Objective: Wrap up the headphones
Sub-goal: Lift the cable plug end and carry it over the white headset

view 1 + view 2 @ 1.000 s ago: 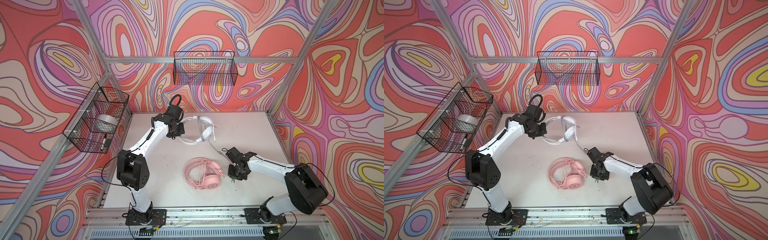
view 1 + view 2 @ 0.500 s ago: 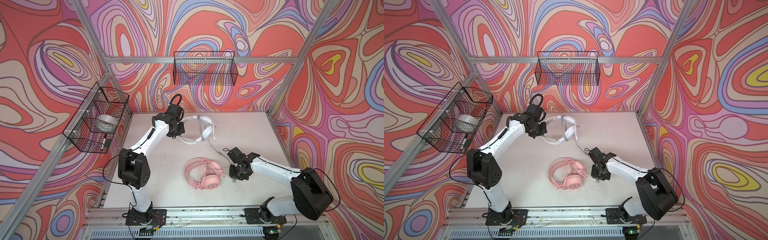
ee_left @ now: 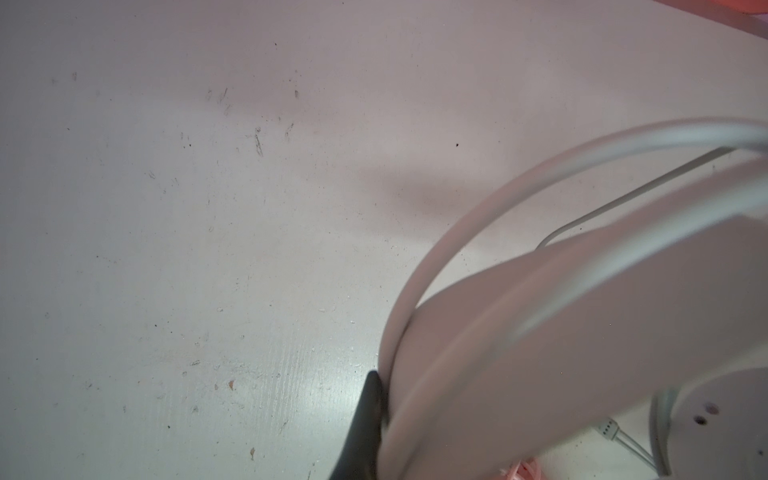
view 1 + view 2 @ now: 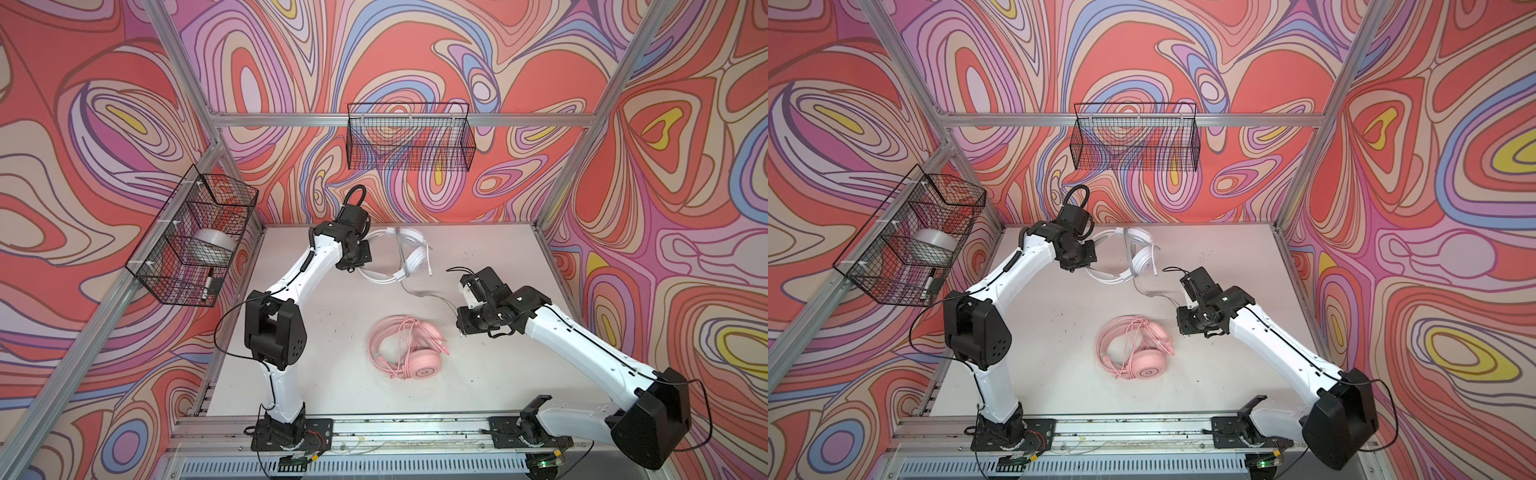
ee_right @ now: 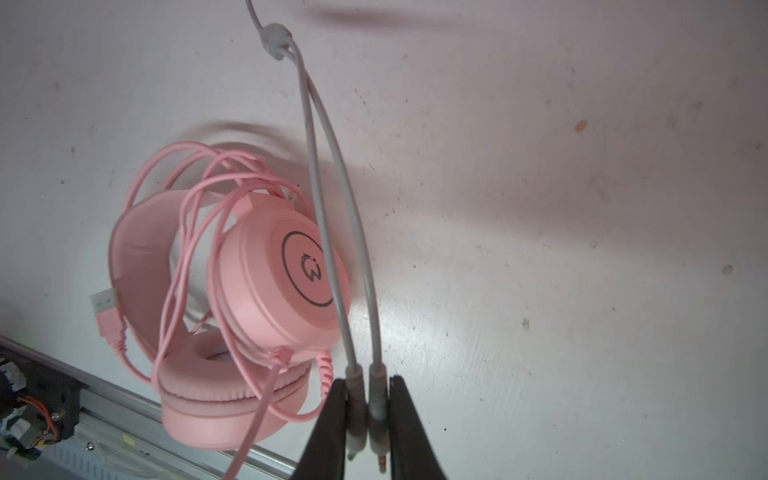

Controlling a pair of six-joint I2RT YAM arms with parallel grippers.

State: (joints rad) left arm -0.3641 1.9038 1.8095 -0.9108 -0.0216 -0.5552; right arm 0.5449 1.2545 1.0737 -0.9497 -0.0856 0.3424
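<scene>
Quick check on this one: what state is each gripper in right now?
Left gripper: closed on the white headset's headband.
Right gripper: closed on the two plugs ending the grey-white cable.

Swirl-patterned walls (image 4: 415, 50), coral, lilac, blue, yellow; aluminium frame (image 4: 291, 120); scuffed white tabletop (image 4: 332, 332); black wire basket (image 4: 409, 145) on back wall; second basket (image 4: 178, 286) on side wall.

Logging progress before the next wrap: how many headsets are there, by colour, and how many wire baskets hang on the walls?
Pink headset: 1
White headset: 1
Wire baskets: 2
Total: 4
</scene>
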